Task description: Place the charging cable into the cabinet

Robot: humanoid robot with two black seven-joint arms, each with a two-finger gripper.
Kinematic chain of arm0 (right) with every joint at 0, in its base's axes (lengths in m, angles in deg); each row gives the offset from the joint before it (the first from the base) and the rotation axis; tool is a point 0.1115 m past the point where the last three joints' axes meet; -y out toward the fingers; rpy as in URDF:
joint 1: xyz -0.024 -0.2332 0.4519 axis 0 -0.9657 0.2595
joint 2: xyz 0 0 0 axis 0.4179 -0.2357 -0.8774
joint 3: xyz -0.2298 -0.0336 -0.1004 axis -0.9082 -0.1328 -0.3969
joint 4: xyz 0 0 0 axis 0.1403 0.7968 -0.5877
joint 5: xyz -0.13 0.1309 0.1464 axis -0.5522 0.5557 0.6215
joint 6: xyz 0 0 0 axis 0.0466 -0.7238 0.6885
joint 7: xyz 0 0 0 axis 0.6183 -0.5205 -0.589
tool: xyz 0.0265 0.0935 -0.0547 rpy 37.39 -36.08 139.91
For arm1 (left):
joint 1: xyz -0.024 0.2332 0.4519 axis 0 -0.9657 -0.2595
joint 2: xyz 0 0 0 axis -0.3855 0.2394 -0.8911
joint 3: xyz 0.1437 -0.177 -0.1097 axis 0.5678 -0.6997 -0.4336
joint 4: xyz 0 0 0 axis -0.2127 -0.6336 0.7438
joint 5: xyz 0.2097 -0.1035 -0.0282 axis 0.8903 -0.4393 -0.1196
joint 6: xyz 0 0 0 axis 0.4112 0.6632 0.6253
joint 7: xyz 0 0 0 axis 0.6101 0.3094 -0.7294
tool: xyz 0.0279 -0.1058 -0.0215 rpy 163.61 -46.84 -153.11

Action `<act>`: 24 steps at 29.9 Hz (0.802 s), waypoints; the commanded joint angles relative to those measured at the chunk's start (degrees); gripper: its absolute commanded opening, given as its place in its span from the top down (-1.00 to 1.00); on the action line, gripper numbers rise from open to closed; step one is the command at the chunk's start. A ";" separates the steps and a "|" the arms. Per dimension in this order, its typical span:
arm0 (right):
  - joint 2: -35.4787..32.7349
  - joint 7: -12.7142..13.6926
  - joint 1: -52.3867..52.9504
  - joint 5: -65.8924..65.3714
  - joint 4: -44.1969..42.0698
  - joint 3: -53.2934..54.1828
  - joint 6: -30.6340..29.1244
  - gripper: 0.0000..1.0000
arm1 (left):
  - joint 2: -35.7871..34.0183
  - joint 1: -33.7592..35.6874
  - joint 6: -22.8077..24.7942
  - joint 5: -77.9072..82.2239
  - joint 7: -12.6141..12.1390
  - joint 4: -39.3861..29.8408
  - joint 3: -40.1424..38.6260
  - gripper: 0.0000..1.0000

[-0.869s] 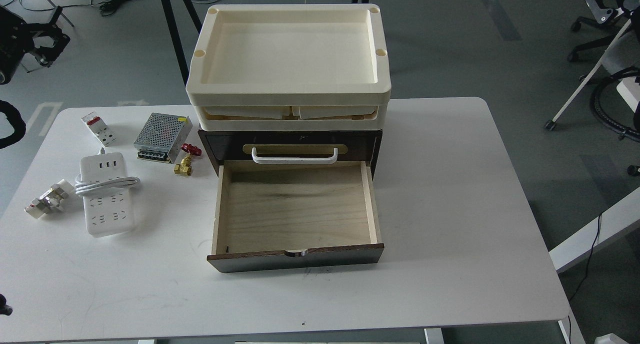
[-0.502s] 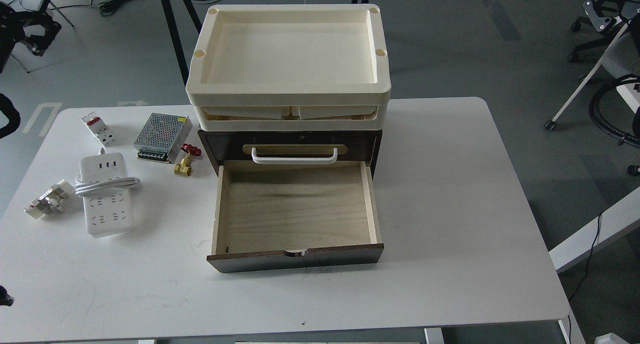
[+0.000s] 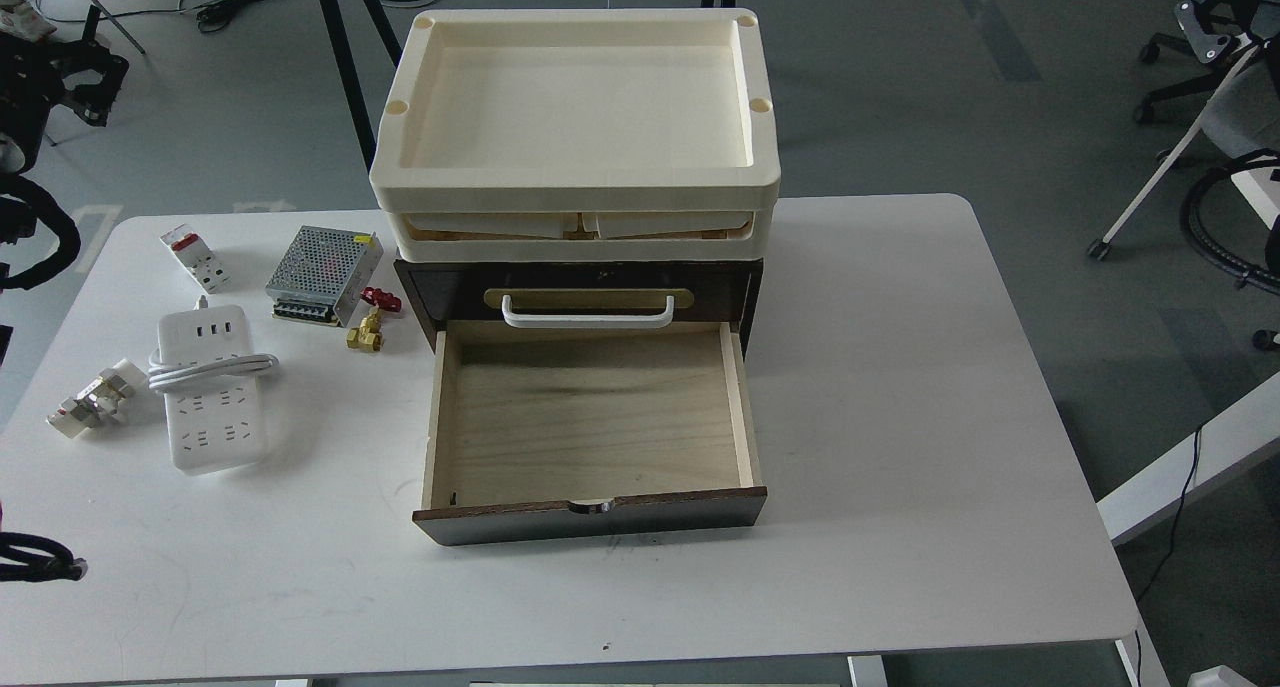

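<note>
Charging cable (image 3: 208, 387) flat on the white counter (image 3: 900, 387), left side, well apart from the cabinet (image 3: 590, 407); long axis running roughly away from the head view, USB end farthest, thick cord wrapped across the middle with its loop sticking out toward the cabinet.

Bottom drawer of the cabinet pulled fully out, pale wood floor bare; open mouth facing up, so a drop from above looks workable; cream trays (image 3: 575, 117) stacked on top, overhanging only the rear of the drawer.

Neighbours crowding the cable: a small adapter plug (image 3: 90, 399) just beside its left edge, a perforated metal box (image 3: 323, 273) and a brass valve with red handle (image 3: 370, 322) beyond its far end, a white-and-red breaker (image 3: 195, 257) further back.

Only dark cabling and arm parts showing at the far left edge; left gripper among them, its fingers standing apart, right gripper out of view.

Judgement: left arm plainly the nearer one, cable lying on its side; likely a grasp across the short width near the cord wrap, then a carry rightward over the drawer's left wall.
</note>
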 commanded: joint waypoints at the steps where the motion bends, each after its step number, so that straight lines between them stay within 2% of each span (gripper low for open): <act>1: 0.30 -0.09 0.11 0.01 0.83 0.74 0.00 -1.00 | 0.30 -0.09 0.00 0.07 0.07 -0.03 2.07 -1.00; 12: -0.50 -0.09 0.11 0.01 0.48 3.21 0.00 -1.00 | 0.56 0.08 0.00 0.07 0.07 -0.72 2.61 -1.00; 18: -0.58 -0.09 0.11 0.01 0.04 3.21 0.00 -1.00 | -2.43 -0.80 0.00 -0.55 0.25 -7.75 0.42 -1.00; 24: -2.25 -0.09 0.29 0.01 -0.13 3.21 0.00 -1.00 | -0.76 -0.53 0.00 -0.55 0.07 -12.32 -1.96 -1.00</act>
